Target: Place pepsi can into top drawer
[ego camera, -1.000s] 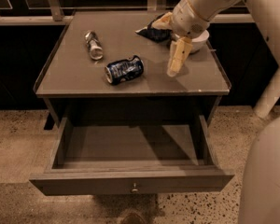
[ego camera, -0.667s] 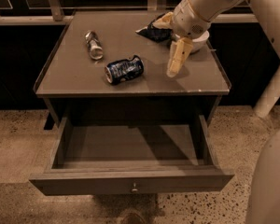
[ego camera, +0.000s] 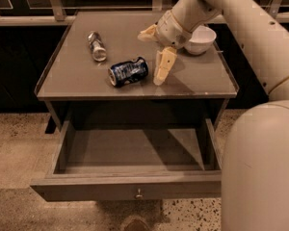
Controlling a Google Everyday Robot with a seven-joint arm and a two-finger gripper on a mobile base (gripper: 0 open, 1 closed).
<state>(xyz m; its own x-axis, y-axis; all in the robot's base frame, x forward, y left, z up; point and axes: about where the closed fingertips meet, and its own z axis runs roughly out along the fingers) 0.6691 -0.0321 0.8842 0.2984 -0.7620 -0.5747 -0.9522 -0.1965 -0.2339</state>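
1. The pepsi can (ego camera: pixel 128 71) lies on its side on the table (ego camera: pixel 77 83), towards the near edge and a little left of the middle, with one silver end facing near-left
2. The gripper (ego camera: pixel 148 58) hangs over the table just right of the can; its fingers are spread wide apart and hold nothing
3. One finger (ego camera: pixel 163 66) points down towards the table top, its tip near the can's right end, with a narrow gap between them
4. The other finger (ego camera: pixel 147 32) sticks out to the left, farther back and higher, beyond the can
5. The arm (ego camera: pixel 250 28) comes in from the upper right and slants down to the gripper
6. The drawer (ego camera: pixel 125 189) stands pulled out below the table top, towards the near side; a round knob (ego camera: pixel 138 194) sits at the middle of its front panel
7. The can is on the table top, not in the drawer
8. A silver can (ego camera: pixel 97 45) lies on its side farther back and to the left, well apart from the pepsi can
9. A white bowl (ego camera: pixel 201 38) stands at the far right of the table, partly behind the arm
10. The robot's pale body (ego camera: pixel 260 167) fills the near right corner, beside the drawer
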